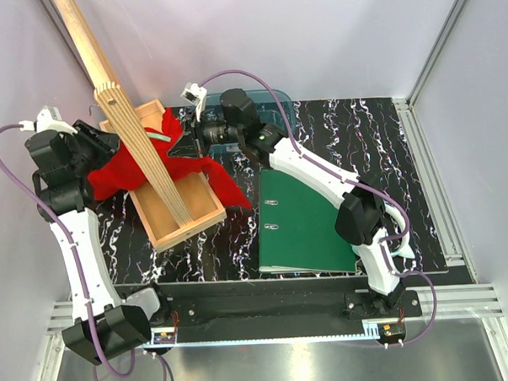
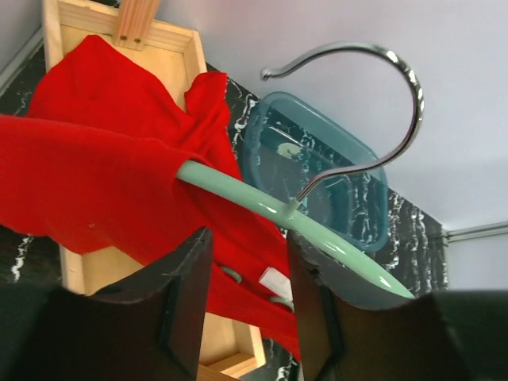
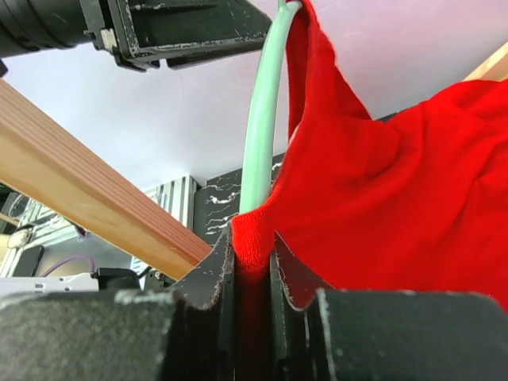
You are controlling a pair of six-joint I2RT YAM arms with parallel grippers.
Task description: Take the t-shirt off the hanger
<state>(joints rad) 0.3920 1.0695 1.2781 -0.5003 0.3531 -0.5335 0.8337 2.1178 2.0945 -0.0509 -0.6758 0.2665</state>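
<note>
One white tag (image 2: 275,279), red t-shirt (image 2: 95,182)

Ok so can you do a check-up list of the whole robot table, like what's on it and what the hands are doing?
Surface: black marbled table, no spills seen.
Job's things: red t-shirt draped over the wooden tray, only partly on the mint hanger; one hanger arm and the hook are bare.
Clutter: green binder lying flat; blue tub at the far edge; plywood pole rising from the tray.
Hands: right hand pinches the t-shirt's edge; left hand open, close by the hanger.
Cables: purple cables loop off both arms.
Surroundings: pale walls, metal frame rails; a white and teal thing partly hidden behind the right arm.
</note>
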